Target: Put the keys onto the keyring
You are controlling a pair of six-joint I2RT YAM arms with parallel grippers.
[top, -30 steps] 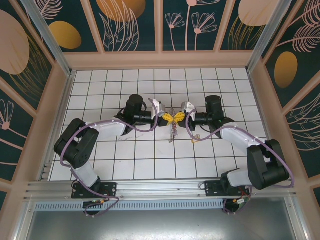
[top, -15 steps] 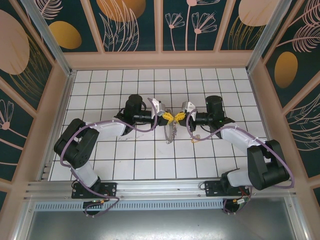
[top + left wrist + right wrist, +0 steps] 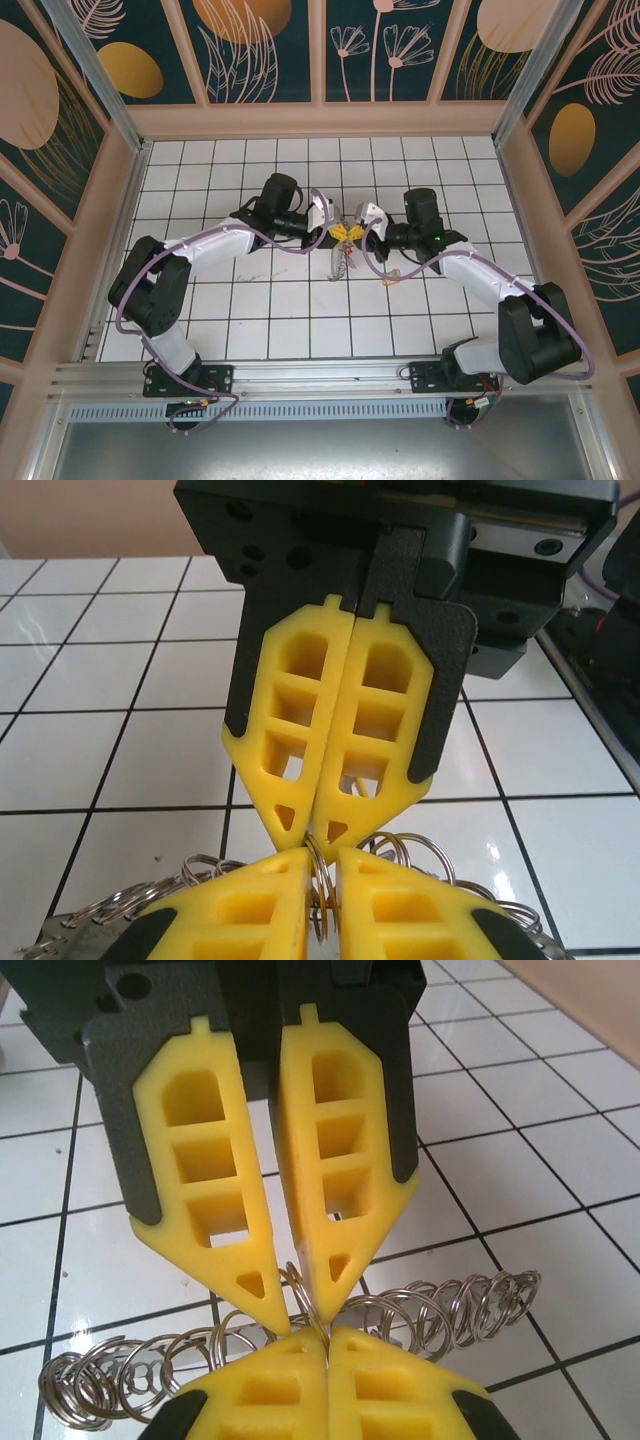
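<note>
- While both arms meet tip to tip, the left gripper [image 3: 297, 1315] has its yellow fingers [image 3: 205, 1160] drawn in on a strand of wire with a sliver of gap between them. It looks like a pinch rather than a full clamp.
- And the right gripper [image 3: 315, 830] is clenched hard, its two halves flush together, with the same strand poking out at its tips. It seems to nip that wire too.
- Caught between the two sets of jaws is the large thin silver-grey metal keyring [image 3: 440, 1305], fringed with small silver loops [image 3: 100, 1380].
- Handling call: this is light, stiff, springy wire. It's polished metal, so likely slippery against those jaws, and the loose fringe should swing and jangle rather than stay put.
- Best hold, one would judge, is the bare wire of the ring itself, right at the fingertips, never the dangling loops.
- Direction now: the fringe runs crosswise under the jaws, spilling out to either side of the tips over the white tiled table [image 3: 560, 1160].
- From overhead, the bunch trails away from the meeting jaws toward the arm bases [image 3: 190, 380]. Whether it hangs free or rests on the tiles is hard to say.
</note>
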